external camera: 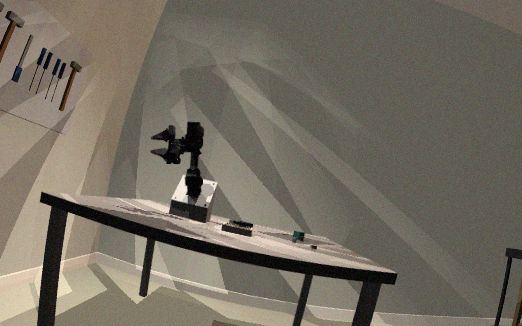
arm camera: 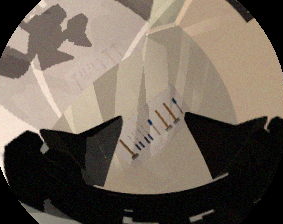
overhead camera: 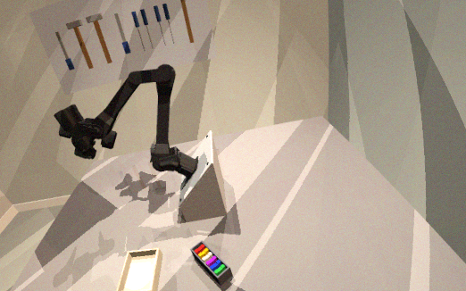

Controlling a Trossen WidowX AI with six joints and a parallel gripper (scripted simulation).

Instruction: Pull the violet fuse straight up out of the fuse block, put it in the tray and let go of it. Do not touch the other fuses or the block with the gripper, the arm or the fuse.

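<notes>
The violet fuse [overhead camera: 211, 261] sits in the fuse block [overhead camera: 223, 281], in a row between a white fuse [overhead camera: 206, 256] and a blue fuse [overhead camera: 216, 265]. The tray [overhead camera: 158, 268] lies to the left of the block in the top view, cut off by the lower frame edge. My gripper [external camera: 152, 145] [arm camera: 153, 117] is open and empty, with its fingers wide apart. It is held high above the table, well away from the block and tray, and points toward the tool wall. Neither the fuses nor the tray shows in the wrist view.
Red, yellow and green fuses also stand in the block. The arm's wedge-shaped base [overhead camera: 204, 196] stands behind the block and tray. The exterior view shows a small dark box [external camera: 237, 230] and a teal object [external camera: 298, 235] on the table. Hammers and screwdrivers hang on the wall.
</notes>
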